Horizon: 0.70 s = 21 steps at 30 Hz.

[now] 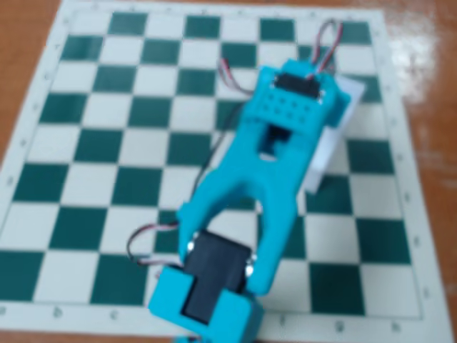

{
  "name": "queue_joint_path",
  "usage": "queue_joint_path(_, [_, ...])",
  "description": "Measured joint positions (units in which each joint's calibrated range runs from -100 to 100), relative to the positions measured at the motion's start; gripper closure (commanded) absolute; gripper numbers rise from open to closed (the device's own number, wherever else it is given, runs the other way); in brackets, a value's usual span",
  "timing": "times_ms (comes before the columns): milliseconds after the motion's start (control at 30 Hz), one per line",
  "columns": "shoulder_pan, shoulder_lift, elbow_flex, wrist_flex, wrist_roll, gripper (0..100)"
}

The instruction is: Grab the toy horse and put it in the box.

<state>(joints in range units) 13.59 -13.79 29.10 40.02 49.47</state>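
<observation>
My cyan arm (268, 179) reaches from the bottom edge up and to the right across the chessboard. Its wrist block with a black motor (300, 84) hangs over the white box (334, 139), which shows only as a white strip and a corner (351, 91) to the right of the arm. The fingers point down under the wrist and are hidden, so I cannot tell whether they are open or shut. The toy horse is not visible; it may be hidden under the arm or in the fingers.
The green-and-white chessboard mat (107, 143) lies on a brown wooden table (21, 43). Red, white and black cables (325, 43) loop off the wrist, and more cables (143, 239) hang by the arm's base motor (214, 275).
</observation>
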Motion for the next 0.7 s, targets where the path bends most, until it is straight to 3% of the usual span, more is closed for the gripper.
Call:
queue_joint_path(167, [0.45,5.02,-1.36,-4.29,0.52,99])
queue_joint_path(233, [0.52,6.30,-1.45,-6.30,0.78,86])
queue_joint_path(467, [0.60,7.83,-1.54,-9.81,1.09,77])
queue_joint_path(700, [0.60,6.98,-1.45,-9.63,0.78,78])
